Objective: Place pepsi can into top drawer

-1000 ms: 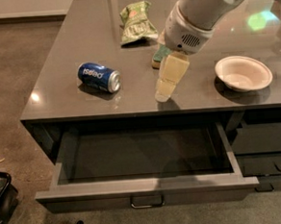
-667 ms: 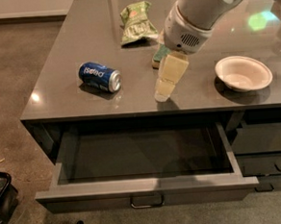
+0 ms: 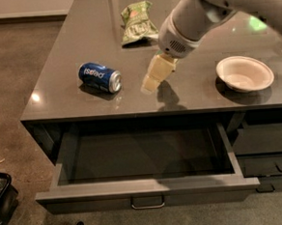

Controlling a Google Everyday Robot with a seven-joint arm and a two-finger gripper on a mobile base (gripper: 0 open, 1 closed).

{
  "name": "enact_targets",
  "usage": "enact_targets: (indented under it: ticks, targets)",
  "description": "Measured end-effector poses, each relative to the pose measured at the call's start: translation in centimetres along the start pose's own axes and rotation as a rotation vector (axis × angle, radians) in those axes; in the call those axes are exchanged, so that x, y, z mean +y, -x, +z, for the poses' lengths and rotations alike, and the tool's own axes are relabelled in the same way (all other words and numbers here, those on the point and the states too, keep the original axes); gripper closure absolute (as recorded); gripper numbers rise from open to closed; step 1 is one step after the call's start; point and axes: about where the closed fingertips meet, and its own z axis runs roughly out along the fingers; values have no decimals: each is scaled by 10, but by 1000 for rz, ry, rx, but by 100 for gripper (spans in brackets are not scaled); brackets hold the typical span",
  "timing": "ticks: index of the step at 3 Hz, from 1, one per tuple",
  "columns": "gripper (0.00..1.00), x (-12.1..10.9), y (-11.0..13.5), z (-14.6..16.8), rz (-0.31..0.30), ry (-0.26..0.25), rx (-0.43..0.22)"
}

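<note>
Pepsi can [image 3: 100, 77] lies on its side on the grey counter [image 3: 57, 98], left of centre, label upside down to the camera, silver end twd the right; same spot as 1 s ago. Gripper [image 3: 148, 87] hangs just above the countertop, right of the can & apart from it. It has shifted left vs the earlier frames, so the gap to the can is smaller. Cream fingers [image 3: 158, 70] are wide open w/ nothing between them, tips angled down-left. Top drawer [image 3: 88, 194] stands pulled out below the counter edge, nothing visible inside, bar handle [image 3: 147, 202] at the front; unchanged. Green snack bag [image 3: 137, 20] at the back & white bowl [image 3: 245, 73] on the right haven't moved. Narrower drawers [image 3: 269, 149] at the right are closed
</note>
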Motion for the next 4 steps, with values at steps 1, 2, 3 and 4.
enact_targets:
  ticks: [1,2,3,4]
  targets:
    - [0,-25,17,28,31,-32,-51]
    - [0,-40,38,50,40,-33,-104]
    - [0,-39,38,50,40,-32,-103]
    - [0,-25,38,46,80,16,-87]
